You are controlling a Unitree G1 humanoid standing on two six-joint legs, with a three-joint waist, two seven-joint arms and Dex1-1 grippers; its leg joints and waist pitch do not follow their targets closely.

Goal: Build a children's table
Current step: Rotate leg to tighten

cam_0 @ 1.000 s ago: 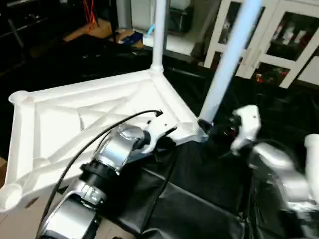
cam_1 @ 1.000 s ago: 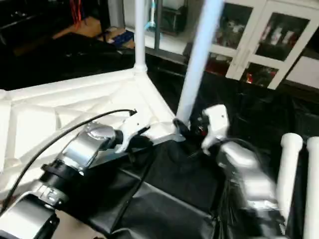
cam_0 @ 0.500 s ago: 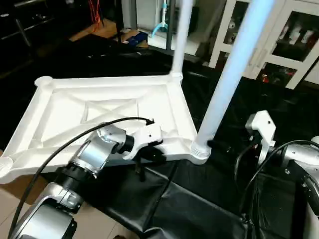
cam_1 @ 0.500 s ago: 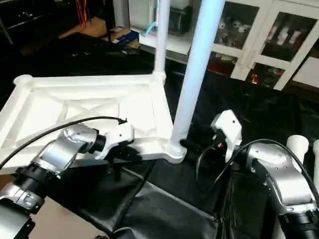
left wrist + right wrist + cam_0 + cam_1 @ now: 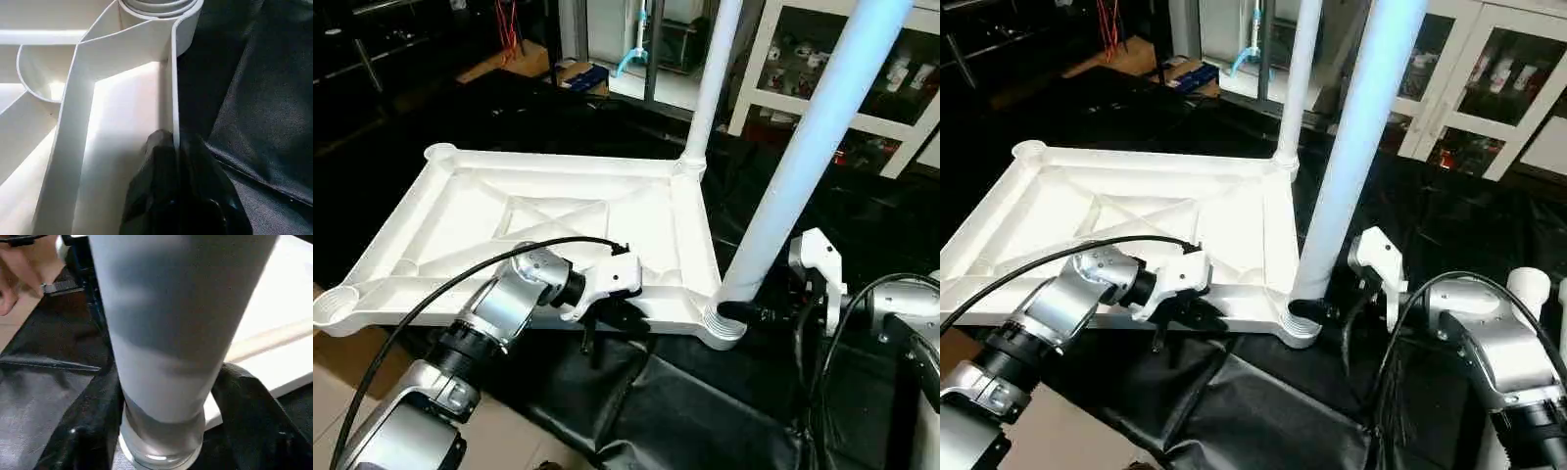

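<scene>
black cloth (image 5: 705, 411) under legged tabletop (image 5: 529, 211)

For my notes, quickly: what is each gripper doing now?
Left gripper: shut on the tabletop's rim.
Right gripper: fingers around the near leg.

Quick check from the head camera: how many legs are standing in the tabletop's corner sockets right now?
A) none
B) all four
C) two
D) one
C: two legs rise from the tabletop, the near leg in the corner by the right gripper and the far leg in the corner behind it; the two left corner sockets are open.
</scene>
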